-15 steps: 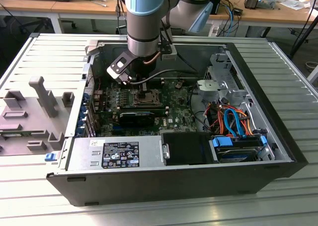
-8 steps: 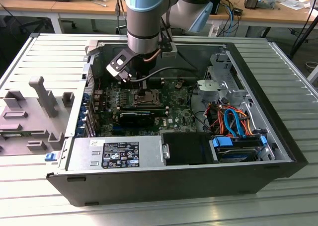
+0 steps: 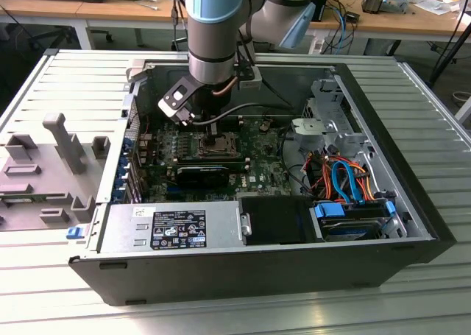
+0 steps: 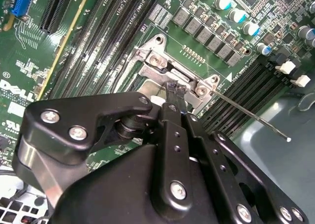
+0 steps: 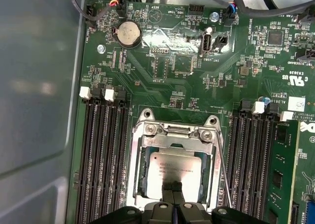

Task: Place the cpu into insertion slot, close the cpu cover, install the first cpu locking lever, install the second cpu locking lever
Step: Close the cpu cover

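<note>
The cpu (image 5: 179,166) lies flat in the insertion slot (image 5: 142,177) on the green motherboard (image 5: 187,71). It is a small square with a dull, brushed silver-grey top bearing faint print. A dark margin of the socket shows along one side of it. The cpu cover (image 5: 173,143), thin bright sheet metal with a square window, frames the chip and looks to be lying down over the socket. Whether it sits fully flat I cannot tell.

A thin steel wire lever (image 5: 224,177) runs along one side of the socket. In the second wrist view it stands (image 4: 251,118) clear of the board, slanting out over the long black memory slots (image 5: 101,155).

The gripper (image 5: 172,188) hides the chip's near edge, and in the second wrist view its matt black, screw-studded body covers most of the socket. In the exterior view the socket sits small and indistinct under the arm, inside the open dark computer case (image 3: 383,247).

The gripper's two black fingers are drawn together with hardly a gap. Their tips rest on or just over the cpu's top, near its edge, and grasp nothing that I can see.

Further out are a round coin battery (image 5: 128,34), a grey labelled power supply (image 3: 176,228), orange and blue cables (image 3: 342,180) and the ribbed metal table (image 3: 430,121).
</note>
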